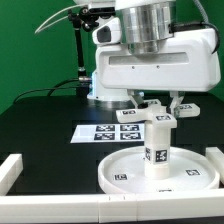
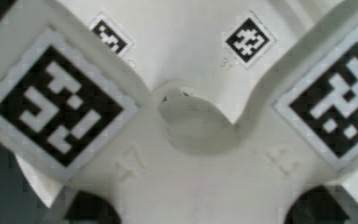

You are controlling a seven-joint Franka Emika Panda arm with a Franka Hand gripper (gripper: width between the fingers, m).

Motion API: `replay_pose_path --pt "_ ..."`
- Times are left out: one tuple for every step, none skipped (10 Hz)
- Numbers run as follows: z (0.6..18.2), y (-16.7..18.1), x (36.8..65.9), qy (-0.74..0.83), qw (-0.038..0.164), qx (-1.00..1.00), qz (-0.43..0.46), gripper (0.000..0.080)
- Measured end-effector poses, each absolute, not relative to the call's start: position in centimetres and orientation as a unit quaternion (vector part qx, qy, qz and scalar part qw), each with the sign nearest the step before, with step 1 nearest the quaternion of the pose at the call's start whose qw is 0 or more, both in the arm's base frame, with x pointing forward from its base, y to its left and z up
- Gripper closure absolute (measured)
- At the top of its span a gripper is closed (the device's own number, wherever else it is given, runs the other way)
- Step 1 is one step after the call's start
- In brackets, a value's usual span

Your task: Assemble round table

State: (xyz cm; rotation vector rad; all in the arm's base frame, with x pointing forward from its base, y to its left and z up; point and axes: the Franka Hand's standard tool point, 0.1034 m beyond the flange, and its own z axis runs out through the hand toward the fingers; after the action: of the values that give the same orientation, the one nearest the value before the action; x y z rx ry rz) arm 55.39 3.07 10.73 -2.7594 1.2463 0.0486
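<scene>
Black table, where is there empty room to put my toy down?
The widest bare patch of the black table lies on the exterior view's left, between the marker board and the white border block. It is crowded at the large rimmed round white disc, where the short thick white cylinder leg, flat white cross-shaped base and gripper stack up.

Reaches straight down at mid-scene, wrist vertical, gripper [image 1: 163,106] low, fingers [image 1: 149,103] set apart; clamped on the cross-shaped base.

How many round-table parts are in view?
3: rimmed disc lying flat; cylinder leg upright on it; cross-shaped base atop the leg, at the end effector. Others may be hidden.
</scene>
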Motion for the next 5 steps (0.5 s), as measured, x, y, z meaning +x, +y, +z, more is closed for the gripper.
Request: replay_pose_path --pt "10.71 3.07 55.38 0.473 0.056 -0.879 0.020 0.0354" --pt "10.70 3.06 55.43 0.499 0.056 -0.865 0.021 0.0354" --pt "10.70 3.05 55.44 0.529 0.056 -0.847 0.023 0.0354" --pt "10.72 3.06 55.46 0.551 0.057 -0.832 0.025 0.0354" --pt "10.71 3.07 55.46 0.556 0.059 -0.828 0.026 0.0354"
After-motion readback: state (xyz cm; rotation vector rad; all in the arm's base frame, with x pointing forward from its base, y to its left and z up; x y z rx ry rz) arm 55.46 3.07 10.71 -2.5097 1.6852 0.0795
